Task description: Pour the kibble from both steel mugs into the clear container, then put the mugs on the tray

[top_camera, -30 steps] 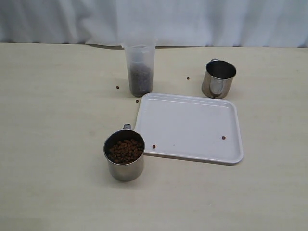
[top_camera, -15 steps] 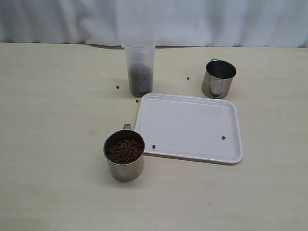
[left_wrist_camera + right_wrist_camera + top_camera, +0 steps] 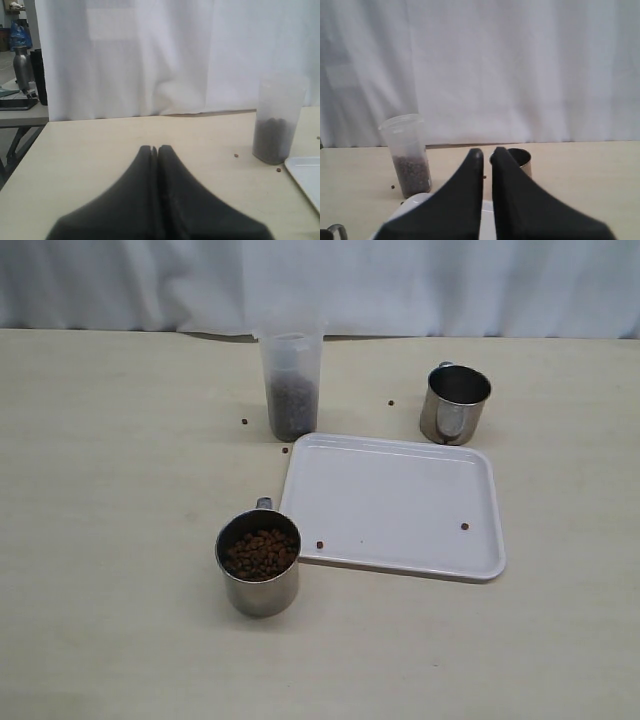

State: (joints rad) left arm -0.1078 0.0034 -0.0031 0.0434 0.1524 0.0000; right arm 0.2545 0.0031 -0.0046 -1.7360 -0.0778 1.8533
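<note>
In the exterior view one steel mug (image 3: 259, 562) full of kibble (image 3: 260, 553) stands at the near left corner of the white tray (image 3: 395, 505). A second steel mug (image 3: 455, 403), empty, stands behind the tray's far right corner. The clear container (image 3: 290, 385) stands upright behind the tray's far left corner, its lower half filled with kibble. Neither gripper shows in that view. My left gripper (image 3: 155, 148) is shut on nothing, above bare table, with the clear container (image 3: 277, 122) well off to its side. My right gripper (image 3: 486, 152) is shut and empty, with the empty mug (image 3: 522, 162) and the tray (image 3: 409, 204) beyond it.
A few loose pellets lie on the table near the container (image 3: 243, 421) and beside the tray (image 3: 320, 544), and two lie on the tray (image 3: 465, 526). A white curtain (image 3: 400, 280) hangs behind the table's far edge. A side table with bottles (image 3: 22, 65) shows in the left wrist view.
</note>
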